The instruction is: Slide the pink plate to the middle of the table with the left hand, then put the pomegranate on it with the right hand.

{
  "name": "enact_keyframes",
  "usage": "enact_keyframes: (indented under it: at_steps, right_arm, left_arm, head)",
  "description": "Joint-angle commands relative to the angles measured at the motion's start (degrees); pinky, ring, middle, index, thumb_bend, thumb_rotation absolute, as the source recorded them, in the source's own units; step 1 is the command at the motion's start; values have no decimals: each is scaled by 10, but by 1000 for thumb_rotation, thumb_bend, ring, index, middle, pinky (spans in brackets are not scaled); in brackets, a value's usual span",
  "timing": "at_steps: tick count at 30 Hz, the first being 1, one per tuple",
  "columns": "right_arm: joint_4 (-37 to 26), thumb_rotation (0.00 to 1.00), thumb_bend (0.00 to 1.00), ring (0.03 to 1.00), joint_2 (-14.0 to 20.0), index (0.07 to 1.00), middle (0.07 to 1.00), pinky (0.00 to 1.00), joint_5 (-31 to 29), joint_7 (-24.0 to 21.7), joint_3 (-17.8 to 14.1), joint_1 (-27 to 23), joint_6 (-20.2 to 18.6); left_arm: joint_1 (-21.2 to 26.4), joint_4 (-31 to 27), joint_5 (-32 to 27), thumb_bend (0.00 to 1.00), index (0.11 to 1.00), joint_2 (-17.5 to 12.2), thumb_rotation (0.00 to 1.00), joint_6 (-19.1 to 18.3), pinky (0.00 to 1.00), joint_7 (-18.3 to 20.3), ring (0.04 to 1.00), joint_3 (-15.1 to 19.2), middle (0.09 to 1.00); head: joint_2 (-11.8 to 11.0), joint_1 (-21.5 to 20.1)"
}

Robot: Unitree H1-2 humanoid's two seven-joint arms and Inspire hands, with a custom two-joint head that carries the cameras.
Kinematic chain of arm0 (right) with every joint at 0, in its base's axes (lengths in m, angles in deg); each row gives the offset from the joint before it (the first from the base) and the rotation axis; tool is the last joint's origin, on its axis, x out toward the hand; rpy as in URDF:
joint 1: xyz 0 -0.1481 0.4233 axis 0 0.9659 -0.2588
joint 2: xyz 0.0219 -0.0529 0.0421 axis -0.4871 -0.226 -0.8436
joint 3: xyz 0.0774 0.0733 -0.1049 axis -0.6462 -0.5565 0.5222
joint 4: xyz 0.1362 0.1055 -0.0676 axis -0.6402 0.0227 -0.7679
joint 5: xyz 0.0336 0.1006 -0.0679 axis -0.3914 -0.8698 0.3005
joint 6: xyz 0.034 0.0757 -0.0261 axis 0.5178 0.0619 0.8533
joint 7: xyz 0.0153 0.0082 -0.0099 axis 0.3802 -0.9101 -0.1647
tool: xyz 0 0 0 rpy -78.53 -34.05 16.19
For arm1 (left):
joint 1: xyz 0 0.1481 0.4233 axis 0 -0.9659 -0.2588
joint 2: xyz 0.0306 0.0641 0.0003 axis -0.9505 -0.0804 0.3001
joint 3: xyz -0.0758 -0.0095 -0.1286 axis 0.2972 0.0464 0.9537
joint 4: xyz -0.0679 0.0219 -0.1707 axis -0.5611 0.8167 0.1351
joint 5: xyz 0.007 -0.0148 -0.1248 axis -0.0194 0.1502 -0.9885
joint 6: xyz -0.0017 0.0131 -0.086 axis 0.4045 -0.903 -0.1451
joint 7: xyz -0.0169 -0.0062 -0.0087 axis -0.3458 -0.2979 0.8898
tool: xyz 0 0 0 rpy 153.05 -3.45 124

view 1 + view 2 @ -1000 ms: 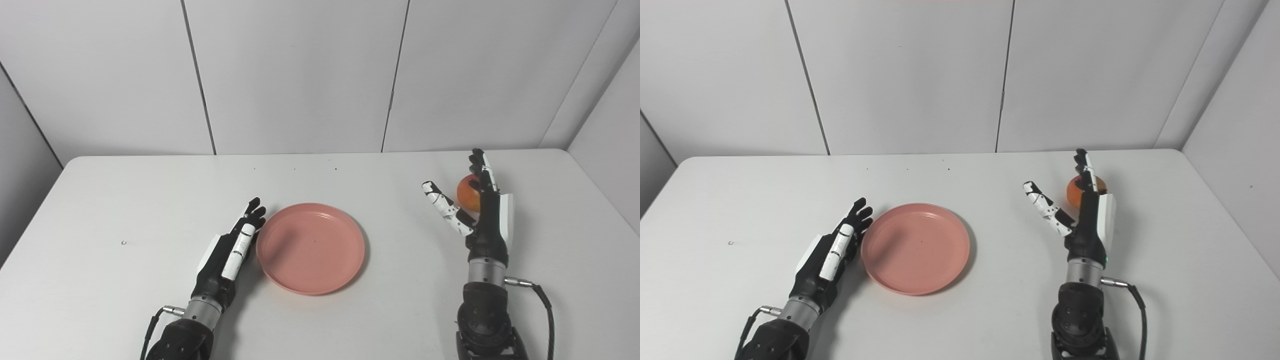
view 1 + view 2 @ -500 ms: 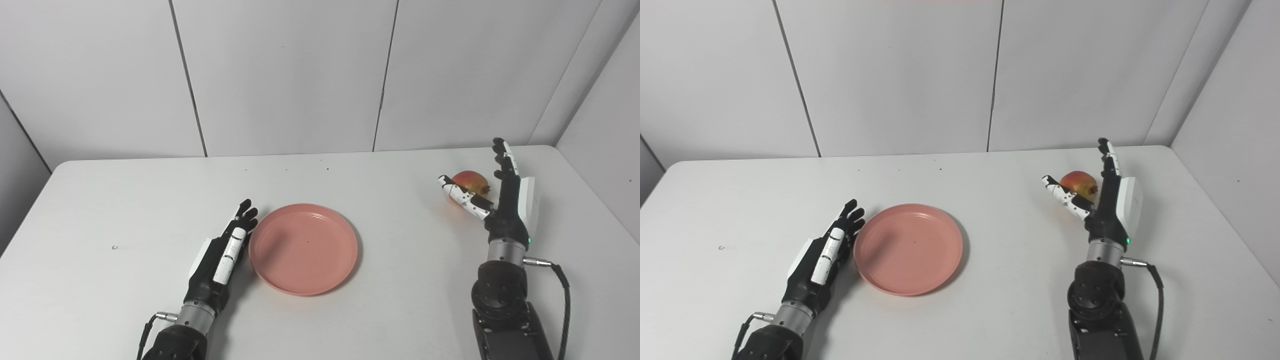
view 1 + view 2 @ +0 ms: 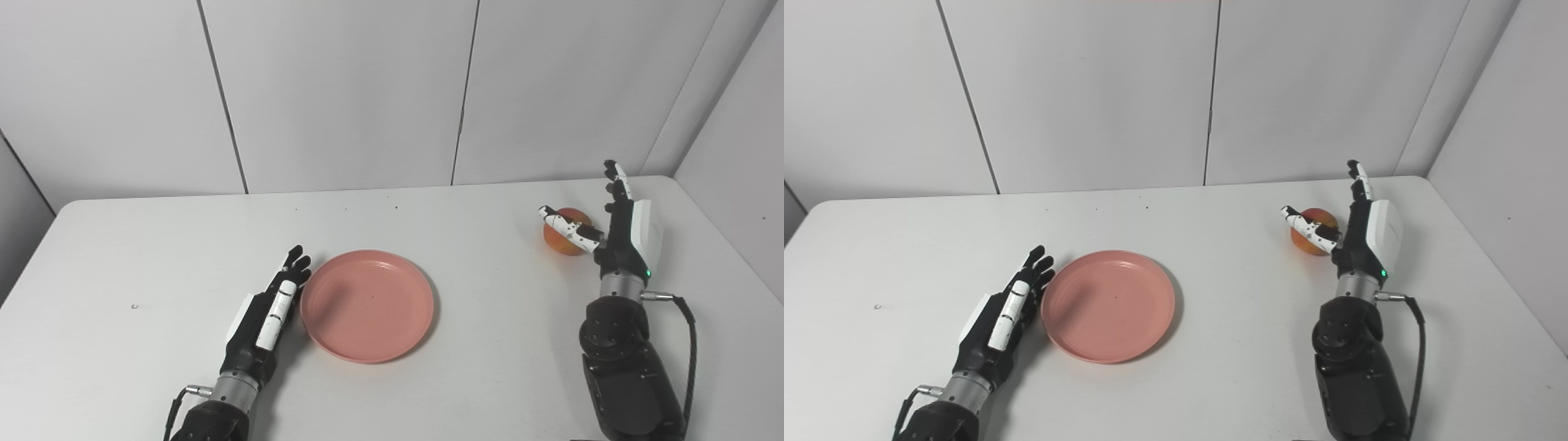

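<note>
- Pink plate [image 3: 367, 304] sits near the middle of the white table [image 3: 122, 257], a little toward the near edge, so you can judge the sliding step as done or very nearly done.
- Your left hand [image 3: 267, 312] stands on its edge along the plate's left rim, fingers straight and apart, holding nothing; whether it is touching the rim or just beside it is hard to tell.
- Against the plate, that hand sits as it did a second ago. The whole picture has drifted over that time, so read the plate's small shift in the frame as camera motion, not as sliding.
- What has changed is on the right: your right hand [image 3: 615, 229] has travelled toward the far right corner and now stands upright next to the pomegranate [image 3: 566, 240], where a second ago it was nearer the middle and in front of the fruit.
- The pomegranate rests on the table near the far right corner, well apart from the plate.
- The right hand is spread and grips nothing: its thumb [image 3: 569, 228] reaches across the front of the fruit while the fingers [image 3: 614, 187] point up on the fruit's right side.
- You are therefore at the reach-and-grasp stage of the second step; next comes curling the fingers round the fruit.
- Mind that a round fruit can roll away toward the far edge if the thumb nudges it before the fingers wrap.
</note>
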Motion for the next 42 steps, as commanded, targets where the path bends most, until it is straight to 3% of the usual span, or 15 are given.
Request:
enact_keyframes:
  at_steps: [1,8,19,26,29,33,36,37,39,42]
  right_arm:
    - [0,322,778,834,16,876,868,732,-8,1,0,-32,-4]
    - [60,323,781,809,29,873,872,686,-15,0,12,-51,-6]
    - [93,291,792,826,32,869,872,712,-48,-5,21,-59,-2]
    - [103,152,778,789,31,848,864,670,-64,-1,21,-55,5]
    - [98,61,740,581,29,813,796,444,-73,-1,20,-50,9]
    - [95,4,702,628,26,741,705,541,-85,1,21,-46,26]
    - [96,0,666,611,24,695,651,555,-83,13,24,-45,34]
    - [97,0,650,598,23,674,636,543,-80,20,25,-45,38]
    - [99,0,541,445,22,554,538,448,-78,29,25,-45,45]
    - [96,0,519,444,20,518,483,342,-76,37,27,-43,52]
  left_arm:
    - [10,-9,-5,578,972,0,959,7,961,3,971,0,974]
    - [10,-7,-5,573,971,-1,961,12,962,5,970,-1,972]
    - [9,-9,-6,580,969,-1,944,8,965,4,971,1,971]
    - [8,-15,-1,590,967,-1,950,3,960,2,968,-1,970]
    - [8,-16,-4,575,968,0,941,4,962,2,969,0,970]
    - [8,-16,-5,571,967,-1,942,4,954,3,965,0,968]
    - [8,-15,-5,579,967,0,943,3,954,4,966,0,969]
    - [9,-15,-7,581,967,0,943,3,953,5,966,0,969]
    - [9,-15,-7,578,968,-1,945,4,956,5,969,-1,972]
    - [8,-17,-1,577,968,-2,956,3,953,3,969,-2,971]
  head:
    - [0,0]
    - [3,-1]
    - [5,-1]
    - [7,1]
    - [7,2]
    - [7,3]
    - [7,3]
    - [7,3]
    - [8,3]
    - [7,4]
